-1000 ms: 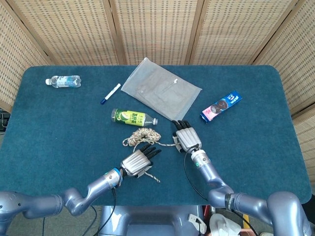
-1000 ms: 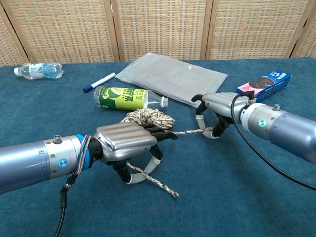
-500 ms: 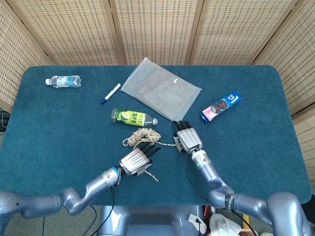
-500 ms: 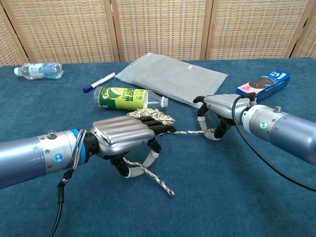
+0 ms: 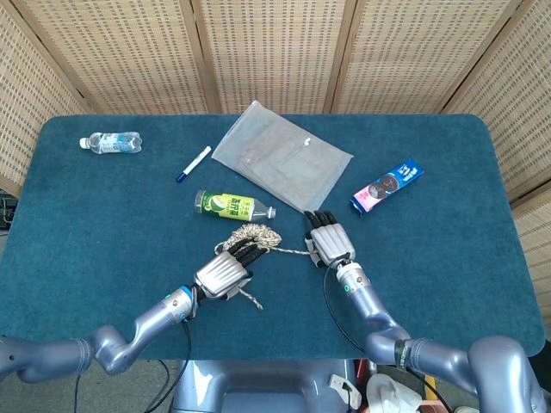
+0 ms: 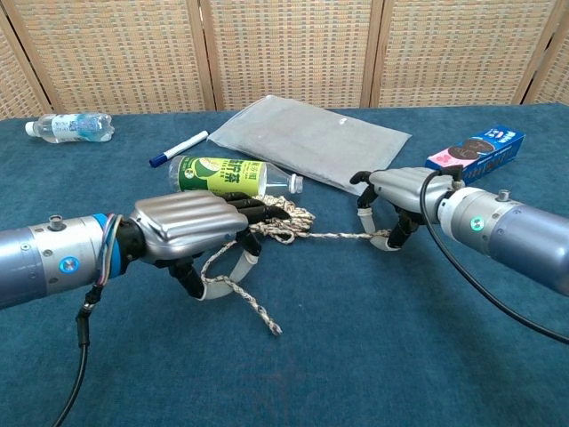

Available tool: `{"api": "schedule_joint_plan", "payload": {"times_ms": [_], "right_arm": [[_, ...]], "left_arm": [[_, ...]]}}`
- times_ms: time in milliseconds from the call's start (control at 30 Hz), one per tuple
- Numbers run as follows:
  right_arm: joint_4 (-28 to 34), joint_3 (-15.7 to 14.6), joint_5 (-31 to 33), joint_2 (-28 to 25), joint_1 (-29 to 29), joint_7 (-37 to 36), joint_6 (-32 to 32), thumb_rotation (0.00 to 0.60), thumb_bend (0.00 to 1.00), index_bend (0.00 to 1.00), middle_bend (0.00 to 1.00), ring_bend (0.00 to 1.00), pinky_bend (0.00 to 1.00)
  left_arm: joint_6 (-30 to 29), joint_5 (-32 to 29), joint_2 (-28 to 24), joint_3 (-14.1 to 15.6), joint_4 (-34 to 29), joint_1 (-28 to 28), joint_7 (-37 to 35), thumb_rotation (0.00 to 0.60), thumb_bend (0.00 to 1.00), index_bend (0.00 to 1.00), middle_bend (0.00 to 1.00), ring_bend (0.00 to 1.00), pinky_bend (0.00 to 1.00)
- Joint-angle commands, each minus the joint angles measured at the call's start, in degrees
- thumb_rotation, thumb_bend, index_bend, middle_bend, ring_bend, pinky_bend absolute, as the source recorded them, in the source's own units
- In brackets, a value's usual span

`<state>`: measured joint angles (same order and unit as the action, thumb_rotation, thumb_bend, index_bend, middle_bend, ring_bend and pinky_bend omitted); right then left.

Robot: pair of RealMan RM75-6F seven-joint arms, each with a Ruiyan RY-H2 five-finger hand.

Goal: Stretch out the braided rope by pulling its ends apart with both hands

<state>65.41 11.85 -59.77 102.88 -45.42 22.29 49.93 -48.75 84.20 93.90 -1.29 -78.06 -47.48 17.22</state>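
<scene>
On the blue desk (image 5: 103,224), the left robot hand (image 6: 191,227) is gripping the braided rope (image 6: 284,218) near one end, fingers curled round it, with a short loose tail trailing toward the desk's front edge beneath the palm. The rest of the rope is lying bunched in a small heap just past that hand's fingertips, close beside the green bottle (image 6: 218,175). From the heap a single strand is running rightward, nearly straight, to the right robot hand (image 6: 396,200), which is pinching the far end against the desk.
</scene>
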Motion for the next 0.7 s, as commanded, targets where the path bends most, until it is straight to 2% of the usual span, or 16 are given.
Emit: {"api": "schedule_joint_plan", "payload": {"times_ms": [33,300,700], "right_arm": [[0.1,0.1,0.2,-0.2,0.1,0.2,0.1,0.6,0.38,0.67,0.04,0.0,0.0],[0.9,0.2,0.6,-1.4,0.3,2.0,1.1,0.6,0.38,0.68,0.04,0.0,0.0],[2.5,-0.5,0.8,-3.3,0.8,5.4,2.8,0.6,0.38,0.68,0.05,0.0,0.0]], "left_arm": [[-1.8,1.0,-3.3,0.8,-1.4,1.0,-0.4,0.6,0.84,0.8,0.0,0.0,0.0],[-4.8,2.6,-11.5,2.6,-2.0,3.5,-4.9,0.6,0.84,0.85,0.0,0.0,0.0],[-8.7,4.9,-16.4,4.6,3.9,6.9,-12.2,0.6,0.84,0.87,0.0,0.0,0.0]]}}
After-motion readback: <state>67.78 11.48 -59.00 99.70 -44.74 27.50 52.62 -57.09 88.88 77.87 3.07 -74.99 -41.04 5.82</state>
